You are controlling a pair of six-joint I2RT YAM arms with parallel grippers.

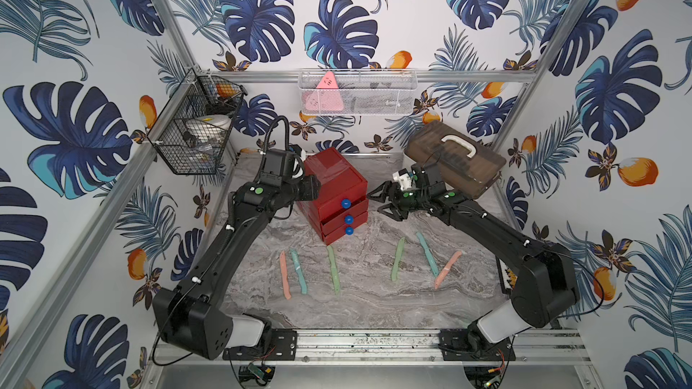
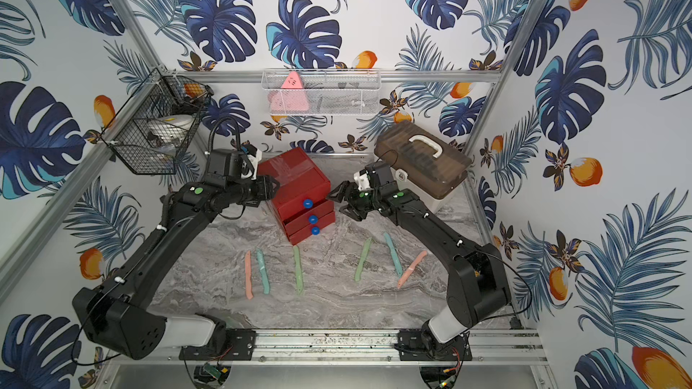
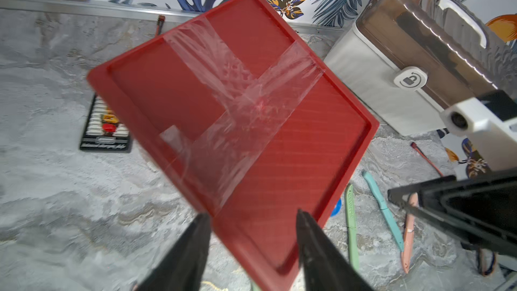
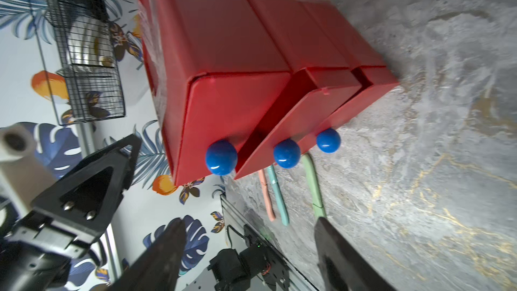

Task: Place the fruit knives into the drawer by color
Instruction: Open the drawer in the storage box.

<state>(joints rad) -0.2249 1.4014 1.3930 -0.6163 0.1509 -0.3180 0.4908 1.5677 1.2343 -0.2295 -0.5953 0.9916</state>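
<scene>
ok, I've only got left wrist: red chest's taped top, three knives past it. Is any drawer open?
Observer: Yes. In the right wrist view the middle drawer stands slightly ajar.
Operator: And the other three knives?
Observer: In both top views they lie side by side on the table, on the robot's left: a pink knife, a teal knife and a green knife.

Padlock sign on case latch point(image 3: 410, 80); txt on black card point(image 3: 105, 135) too blurry to read.
</scene>
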